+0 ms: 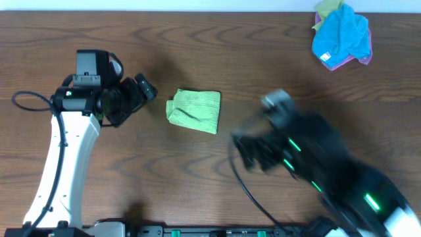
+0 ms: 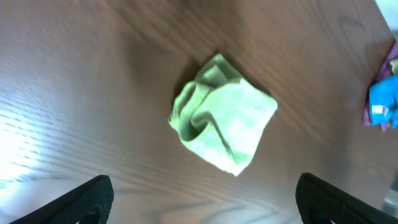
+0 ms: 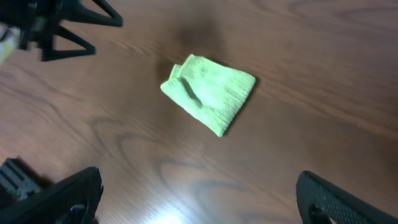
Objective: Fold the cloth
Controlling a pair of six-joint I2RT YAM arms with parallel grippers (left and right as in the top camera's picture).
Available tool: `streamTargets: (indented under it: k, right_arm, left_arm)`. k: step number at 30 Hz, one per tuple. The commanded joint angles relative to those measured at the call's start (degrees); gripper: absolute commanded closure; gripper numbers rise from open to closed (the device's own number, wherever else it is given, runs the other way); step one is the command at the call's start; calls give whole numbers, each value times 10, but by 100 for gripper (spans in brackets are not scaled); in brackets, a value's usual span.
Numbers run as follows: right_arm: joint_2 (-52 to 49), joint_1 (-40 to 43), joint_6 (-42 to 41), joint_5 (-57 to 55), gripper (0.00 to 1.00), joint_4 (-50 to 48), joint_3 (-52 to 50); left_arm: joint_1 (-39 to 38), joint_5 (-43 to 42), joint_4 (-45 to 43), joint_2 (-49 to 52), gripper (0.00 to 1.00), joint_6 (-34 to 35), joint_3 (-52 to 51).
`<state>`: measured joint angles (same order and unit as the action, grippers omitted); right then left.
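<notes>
A small light-green cloth [image 1: 195,110] lies folded into a compact bundle on the wooden table, between the two arms. It shows in the left wrist view [image 2: 222,122] and in the right wrist view [image 3: 210,93]. My left gripper [image 1: 146,89] is open and empty, just left of the cloth; its fingertips frame bare table in the left wrist view [image 2: 202,202]. My right gripper [image 1: 247,150] is open and empty, to the right of and nearer than the cloth, blurred by motion; in the right wrist view [image 3: 199,199] its jaws are wide apart over bare wood.
A heap of cloths, blue on top with pink and yellow-green under it [image 1: 341,34], sits at the far right corner of the table; it also shows at the right edge of the left wrist view [image 2: 384,99]. Cables trail from both arm bases.
</notes>
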<state>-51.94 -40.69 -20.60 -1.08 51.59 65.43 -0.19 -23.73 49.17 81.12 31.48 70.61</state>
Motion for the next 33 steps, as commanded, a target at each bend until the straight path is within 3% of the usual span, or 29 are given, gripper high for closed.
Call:
streamTargets:
  k: [1,7,11,17,25,33]
  right_arm:
    - [119,4,-7,-18,1,26,-78]
    - [325,4,-36,-26,1,70,-164]
    - [384,4,-36,-75,1,85,-167]
    - [389,4,-36,-95,1,97,-167]
    - [389,4,-36,-94,1,98,-167]
    - [389,4,-36,-94,1,98,-167]
  left_arm:
    - [2,-45,4,-20,5,-2,-28]
    - [2,-92,-14,-46,5,-12,-93]
    - [2,-145,-68,-58,5,-2,-159]
    - [2,-191,-208,-64,5,61,-280]
    - [2,-214,-505,-63,5,205,-435]
    - [2,-140,-554,-62,5,239,-477]
